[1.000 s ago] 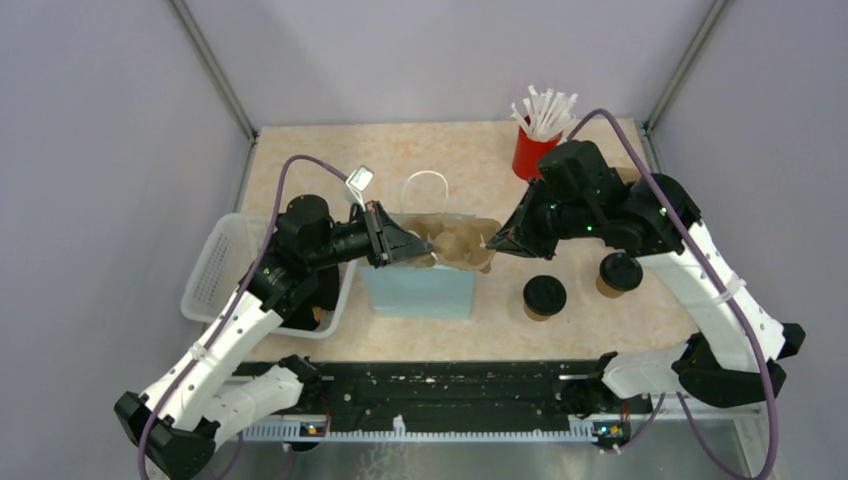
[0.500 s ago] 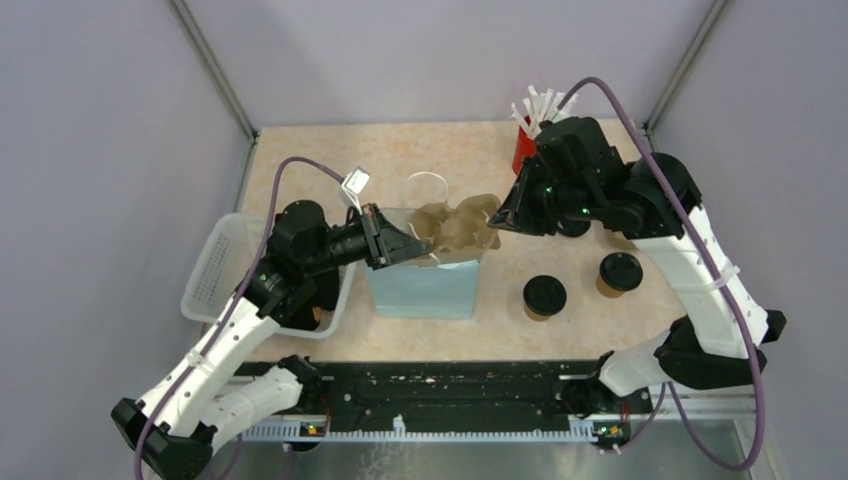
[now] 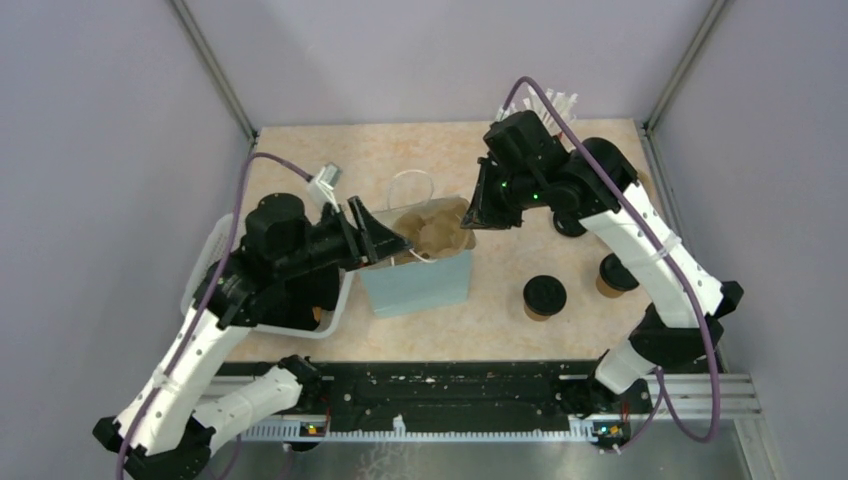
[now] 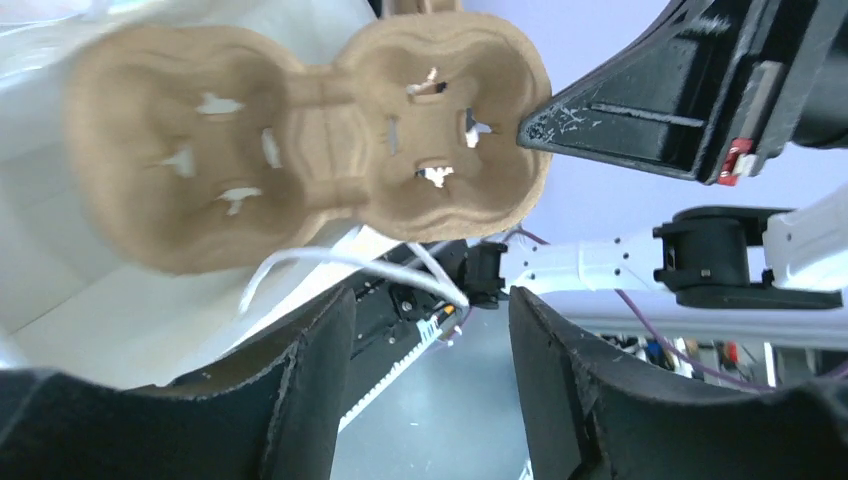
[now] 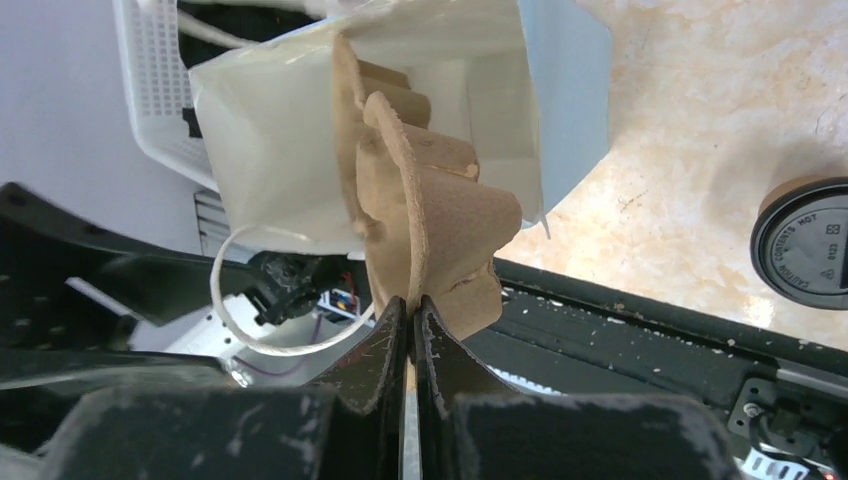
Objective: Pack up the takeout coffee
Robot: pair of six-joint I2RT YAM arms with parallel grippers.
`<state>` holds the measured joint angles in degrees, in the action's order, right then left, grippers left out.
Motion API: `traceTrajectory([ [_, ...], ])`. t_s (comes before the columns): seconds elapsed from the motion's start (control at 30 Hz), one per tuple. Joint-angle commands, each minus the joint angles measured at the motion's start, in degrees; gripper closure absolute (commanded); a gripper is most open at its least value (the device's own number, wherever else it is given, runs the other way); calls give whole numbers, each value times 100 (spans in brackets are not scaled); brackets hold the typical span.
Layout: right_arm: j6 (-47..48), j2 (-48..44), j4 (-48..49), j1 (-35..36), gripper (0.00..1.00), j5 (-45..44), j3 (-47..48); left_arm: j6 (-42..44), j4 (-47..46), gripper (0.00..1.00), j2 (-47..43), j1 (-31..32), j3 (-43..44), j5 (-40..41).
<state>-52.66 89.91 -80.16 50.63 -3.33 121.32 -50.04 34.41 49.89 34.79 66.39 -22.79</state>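
From above, I see the coffee cups point(image 3: 544, 296) standing lidded beside the blue bag point(image 3: 420, 285), unpacked; my left wrist shows the left gripper point(image 4: 430, 310) gaping before the pulp carrier point(image 4: 300, 150); my right wrist shows the right gripper point(image 5: 410, 310) pinching its rim at the bag's mouth, so I'd next lower it in squarely.

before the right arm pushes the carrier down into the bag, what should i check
1. right gripper shut on the carrier edge: ok
2. carrier's far end inside the bag mouth: ok
3. bag upright: ok
4. left gripper holding the bag open: not ok, jaws apart with nothing gripped
5. handle clear of the carrier: cannot tell, a loop runs close under it
6. three lidded cups standing right of the bag: ok
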Motion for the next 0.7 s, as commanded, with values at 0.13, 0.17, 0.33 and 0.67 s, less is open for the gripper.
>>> traceTrajectory([
  [0.13, 1068, 252, -218, 52, 100, 258, 721, -173, 3027, 43, 81, 21, 1343, 2973],
  [0.17, 1117, 324, -185, 52, 100, 308, 763, -196, 3112, 45, 177, 23, 1422, 3116],
  [0.33, 1431, 756, -272, 51, 100, 521, 1316, -44, 3182, 44, 526, 23, 1480, 3744],
  [0.67, 1883, 1362, -321, 47, 100, 695, 1886, 493, 2521, 70, 665, 23, 786, 3230],
])
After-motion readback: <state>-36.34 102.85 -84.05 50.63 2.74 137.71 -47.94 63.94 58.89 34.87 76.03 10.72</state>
